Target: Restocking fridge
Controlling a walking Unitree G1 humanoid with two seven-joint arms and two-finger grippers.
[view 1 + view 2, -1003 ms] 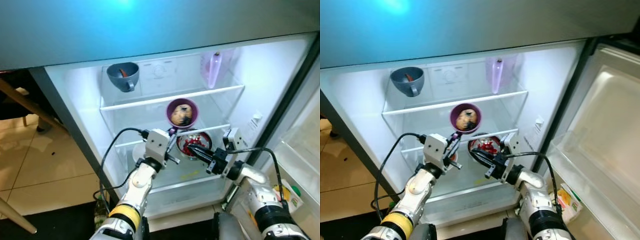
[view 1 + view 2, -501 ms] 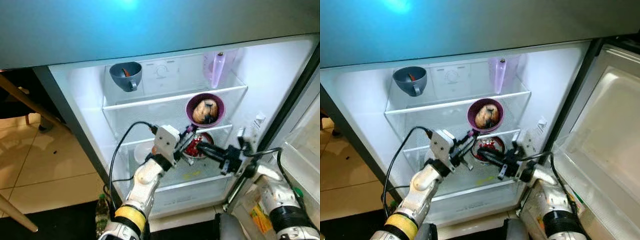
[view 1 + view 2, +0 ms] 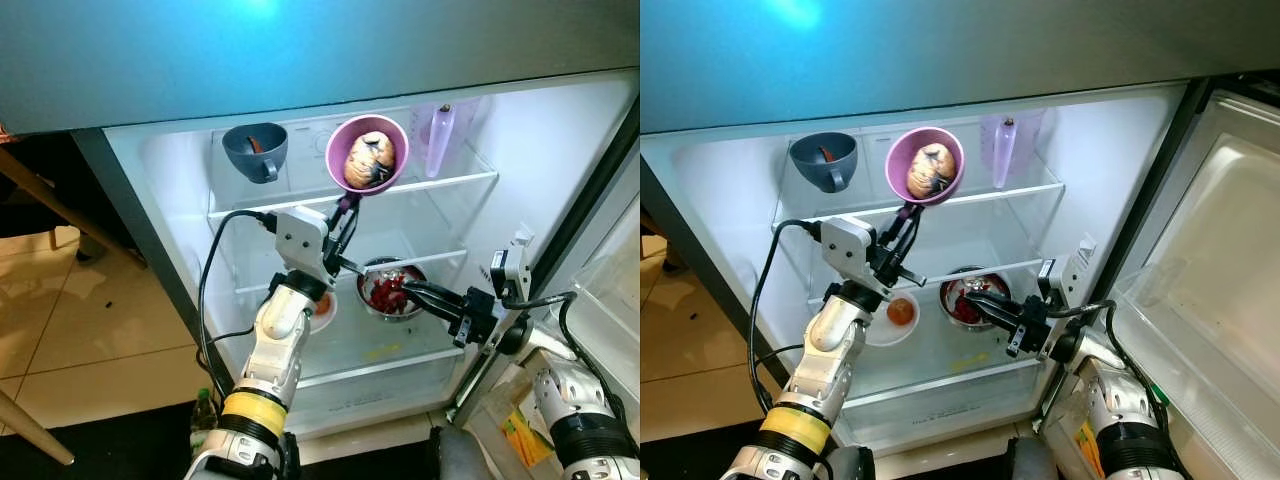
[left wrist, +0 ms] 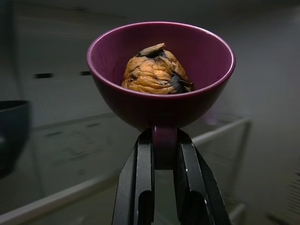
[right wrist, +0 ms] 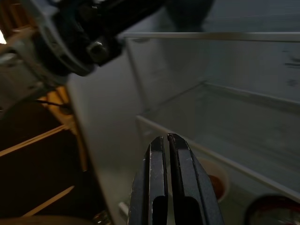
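Cup [image 3: 367, 153] w/ food is sitting clamped in your left gripper [image 4: 164, 145] by top shelf [image 3: 452, 179]; right gripper [image 5: 168, 140] hanging pinched together.

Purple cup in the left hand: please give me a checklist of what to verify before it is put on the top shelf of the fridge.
1. Grip: the left hand is shut on the handle of the purple cup. Ok.
2. Cup attitude: in the eye views it looks tipped toward the camera, with the brown food inside. Not ok, level it first.
3. Height: the cup is up at the top shelf. Ok.
4. Landing spot: free shelf between the grey mug and the pale bottle. Ok.
5. Right hand: shut, low by the metal bowl, away from the cup's path. Ok.
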